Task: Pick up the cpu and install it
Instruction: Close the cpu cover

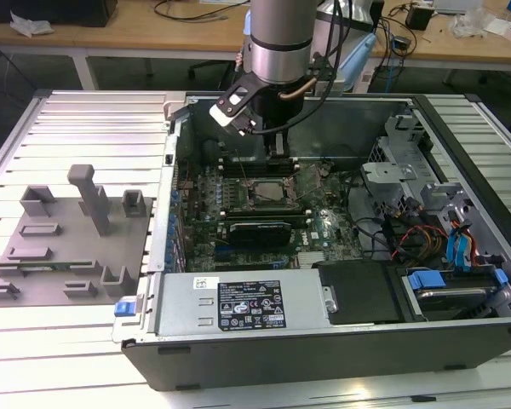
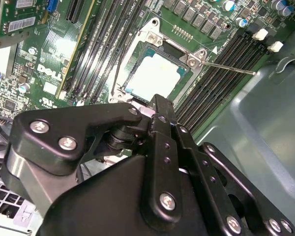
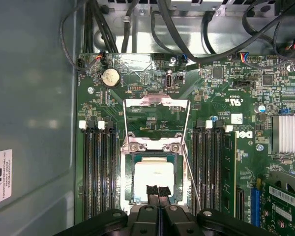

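One cpu (image 3: 155, 178) lies flat in the open socket (image 3: 129, 183), load frame (image 3: 156, 102) raised, straight below the claw (image 3: 157, 191) and at its 6 o'clock in the exterior view; claw tips look pressed together, gripping nothing.

arm (image 1: 281, 34): silver-grey cylinder, black cables (image 1: 334, 38), white camera block (image 1: 232, 109) | gripper (image 3: 157, 191): matte black linkage bars (image 2: 78, 130), silver screw heads (image 2: 167, 200), ribbed pads (image 3: 151, 190)
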`<act>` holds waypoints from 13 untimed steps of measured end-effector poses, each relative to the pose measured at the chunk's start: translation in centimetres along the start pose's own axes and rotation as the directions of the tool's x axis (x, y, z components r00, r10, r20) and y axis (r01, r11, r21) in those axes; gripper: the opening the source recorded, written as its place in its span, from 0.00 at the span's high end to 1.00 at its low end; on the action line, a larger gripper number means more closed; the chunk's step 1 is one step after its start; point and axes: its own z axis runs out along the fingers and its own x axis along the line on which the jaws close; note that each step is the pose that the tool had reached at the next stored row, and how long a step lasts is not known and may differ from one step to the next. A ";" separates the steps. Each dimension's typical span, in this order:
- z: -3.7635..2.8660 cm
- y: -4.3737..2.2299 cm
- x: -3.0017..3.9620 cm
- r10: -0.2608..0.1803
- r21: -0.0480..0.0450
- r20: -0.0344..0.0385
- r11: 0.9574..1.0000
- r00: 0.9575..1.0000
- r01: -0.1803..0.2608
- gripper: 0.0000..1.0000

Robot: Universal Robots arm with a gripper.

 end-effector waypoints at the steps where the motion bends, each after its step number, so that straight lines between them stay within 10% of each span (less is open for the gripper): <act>1: 0.00 0.00 0.00 0.000 0.000 0.000 1.000 1.000 0.000 0.89; 9: -0.06 0.02 0.00 0.000 0.000 0.000 1.000 1.000 0.000 0.89; 13: -1.33 0.07 0.02 0.000 0.000 0.000 1.000 1.000 0.000 0.89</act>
